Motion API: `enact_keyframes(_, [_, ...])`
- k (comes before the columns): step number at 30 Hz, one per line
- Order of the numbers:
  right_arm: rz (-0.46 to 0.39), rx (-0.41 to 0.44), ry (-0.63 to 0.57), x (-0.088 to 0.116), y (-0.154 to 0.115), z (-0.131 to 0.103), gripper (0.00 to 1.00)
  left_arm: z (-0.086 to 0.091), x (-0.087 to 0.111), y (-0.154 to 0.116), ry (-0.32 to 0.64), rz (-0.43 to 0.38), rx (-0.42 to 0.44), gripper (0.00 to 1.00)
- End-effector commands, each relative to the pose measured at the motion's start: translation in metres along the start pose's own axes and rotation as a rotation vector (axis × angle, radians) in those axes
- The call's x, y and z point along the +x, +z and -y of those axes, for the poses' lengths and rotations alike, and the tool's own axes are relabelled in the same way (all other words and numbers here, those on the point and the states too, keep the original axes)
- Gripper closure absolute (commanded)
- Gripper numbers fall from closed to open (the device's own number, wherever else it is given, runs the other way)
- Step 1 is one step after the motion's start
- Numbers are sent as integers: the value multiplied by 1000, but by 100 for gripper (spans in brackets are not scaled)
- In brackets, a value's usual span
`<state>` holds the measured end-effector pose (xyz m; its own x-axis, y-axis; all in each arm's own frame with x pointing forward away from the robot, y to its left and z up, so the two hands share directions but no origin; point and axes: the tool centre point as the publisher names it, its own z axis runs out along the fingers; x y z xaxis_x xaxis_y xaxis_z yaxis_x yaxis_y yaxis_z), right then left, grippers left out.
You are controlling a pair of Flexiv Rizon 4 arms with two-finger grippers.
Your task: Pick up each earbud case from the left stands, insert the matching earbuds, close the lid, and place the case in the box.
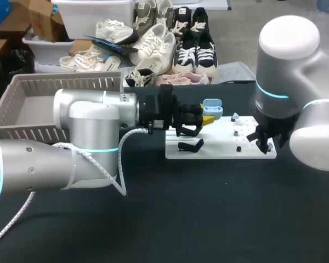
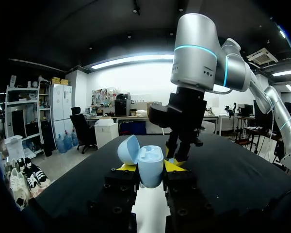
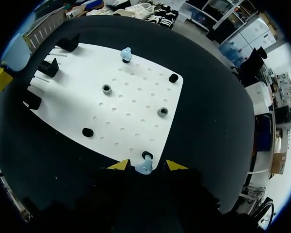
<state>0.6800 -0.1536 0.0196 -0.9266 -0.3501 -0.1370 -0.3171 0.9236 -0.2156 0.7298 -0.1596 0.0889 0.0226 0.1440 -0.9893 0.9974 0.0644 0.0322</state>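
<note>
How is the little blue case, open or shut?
Open. The blue case in the left gripper has its lid flipped up, and you can see inside it.

The earbud case (image 2: 148,165) is smooth pale-blue plastic with a soft sheen, as is the earbud (image 3: 143,167) at the edge of the white board (image 1: 219,148). The board looks like smooth matt plastic, and its stands (image 1: 191,145) are matt black. Under the board, the counter (image 1: 208,208) has a matt black covering that looks like cloth. The left arm (image 1: 93,118) and right arm (image 1: 288,55) have glossy silver-grey shells.
</note>
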Motion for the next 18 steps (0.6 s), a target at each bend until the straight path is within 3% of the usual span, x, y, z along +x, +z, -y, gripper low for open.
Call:
enact_keyframes(1, [2, 2, 6, 2, 1, -1, 60, 1, 0, -1, 2, 2, -4, 100])
enact_keyframes(4, [1, 3, 10, 3, 1, -2, 65, 1, 0, -1, 2, 2, -4, 100])
enact_keyframes(15, [0, -1, 19, 2, 2, -4, 66, 1, 0, -1, 2, 2, -4, 100])
enact_keyframes(18, [1, -2, 20, 1, 2, -5, 71, 1, 0, -1, 2, 2, -4, 100])
